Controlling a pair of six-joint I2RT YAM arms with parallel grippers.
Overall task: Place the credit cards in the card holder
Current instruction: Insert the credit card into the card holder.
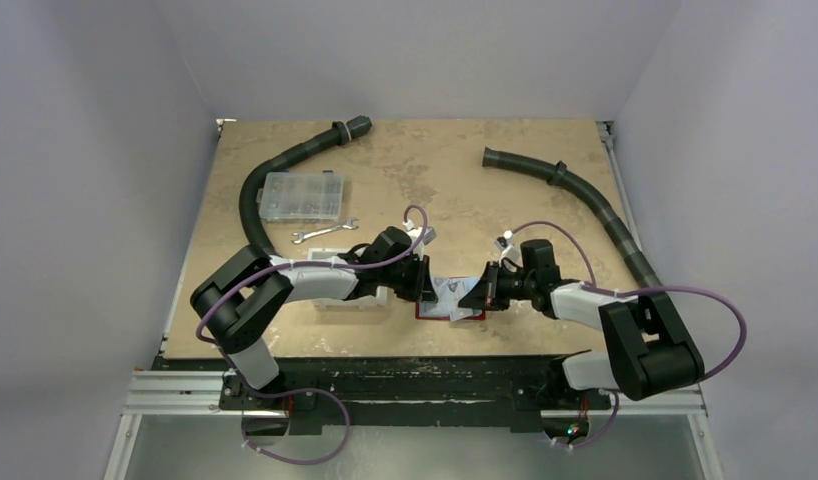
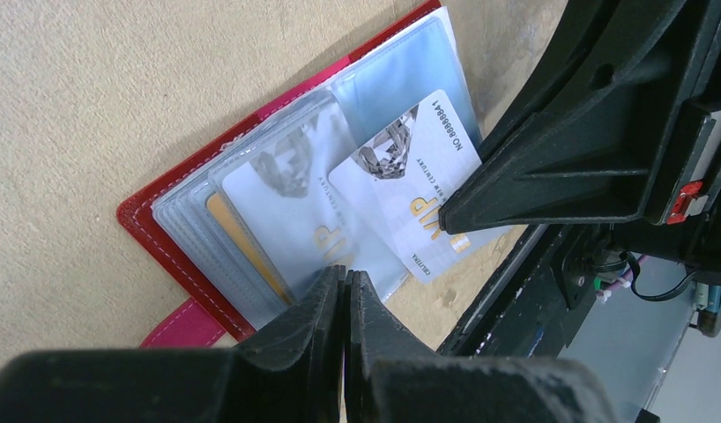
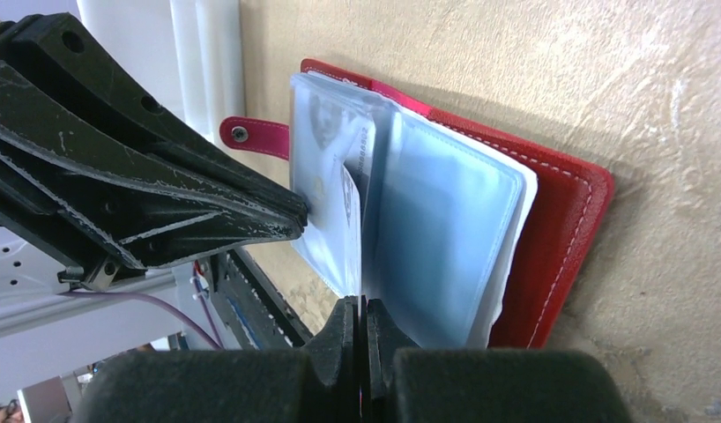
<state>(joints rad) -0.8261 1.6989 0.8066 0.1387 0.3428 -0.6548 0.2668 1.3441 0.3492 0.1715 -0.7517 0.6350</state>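
The red card holder (image 1: 426,313) lies open on the table (image 1: 435,170), near the front edge, between the two arms. It has see-through pockets inside, and its pink snap tab (image 3: 251,135) sticks out to the side.

The left gripper (image 2: 345,280) is almost shut. Its tip is right at the edge of the pockets.

The right gripper (image 2: 445,220) is tight shut. Its tip sits on a white card (image 2: 397,189) that has gold letters on it. This card is outside the pockets, at a slant. I cannot tell if the gripper pinches the card or only touches it.

Another pale card (image 2: 286,207) is tucked in a pocket beside it, and a yellow card (image 2: 238,238) peeks out from under that one.

A white bin (image 3: 207,70) stands just beside the card holder. A clear box (image 1: 303,195) and a small wrench (image 1: 323,232) lie farther back.
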